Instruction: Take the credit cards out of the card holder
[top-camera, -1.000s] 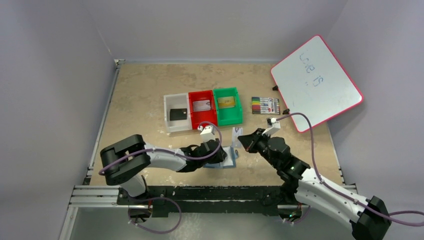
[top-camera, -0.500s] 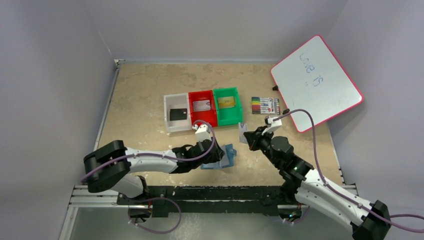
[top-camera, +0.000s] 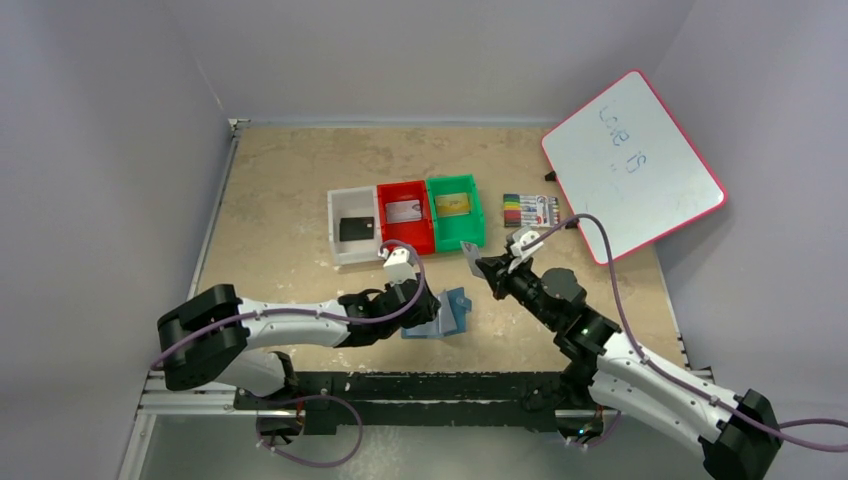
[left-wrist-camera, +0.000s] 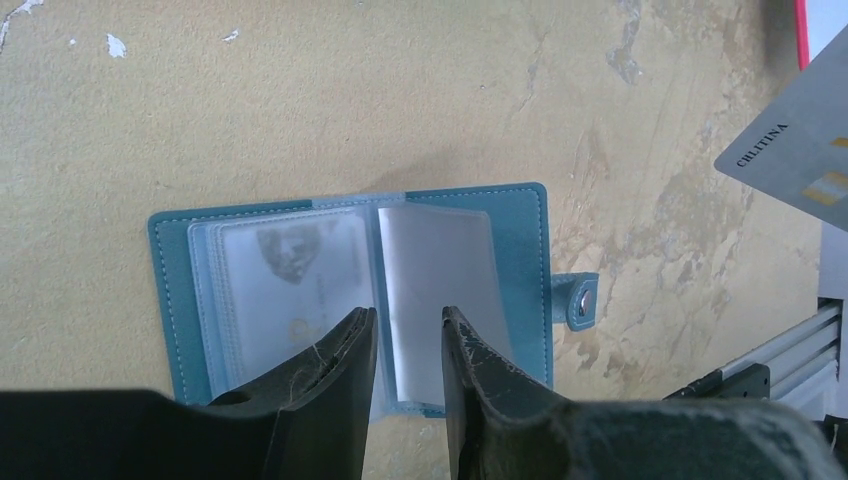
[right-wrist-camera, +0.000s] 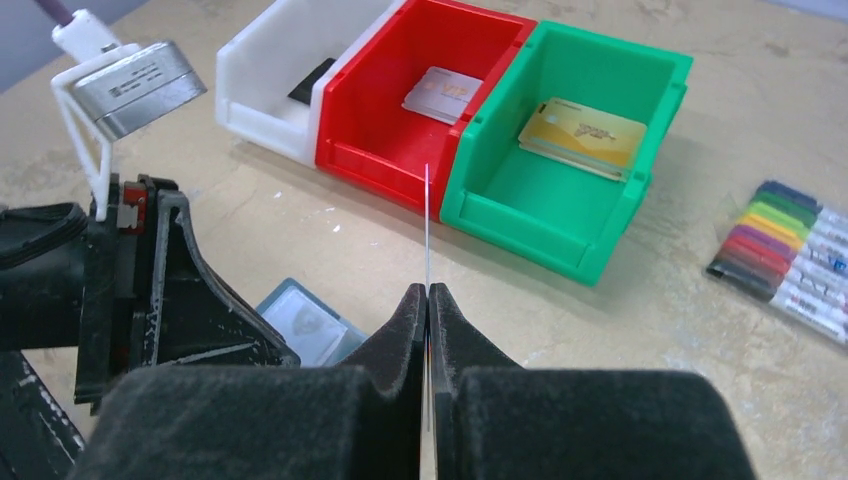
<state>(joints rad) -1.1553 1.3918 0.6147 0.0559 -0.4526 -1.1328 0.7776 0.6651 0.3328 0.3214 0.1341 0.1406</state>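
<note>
Right gripper (right-wrist-camera: 428, 292) pinched shut on grey card (left-wrist-camera: 800, 140), held edge-on near red bin (right-wrist-camera: 385, 165). Left gripper (left-wrist-camera: 408, 318) slightly spread over open card holder (left-wrist-camera: 520, 250), which lies on tabletop (top-camera: 290, 200) in front of the same bin.

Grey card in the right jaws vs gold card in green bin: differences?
The thin silver-grey plastic card is pinched off the table in the right gripper's shut jaws; the gold plastic card lies flat and untouched in the green plastic bin. Colour: grey versus gold. Both are flat rectangular cards, both outside the teal folding card holder.

Table (top-camera: 290, 180) with card holder (left-wrist-camera: 522, 270), bins (right-wrist-camera: 375, 165), markers (top-camera: 530, 210)
</note>
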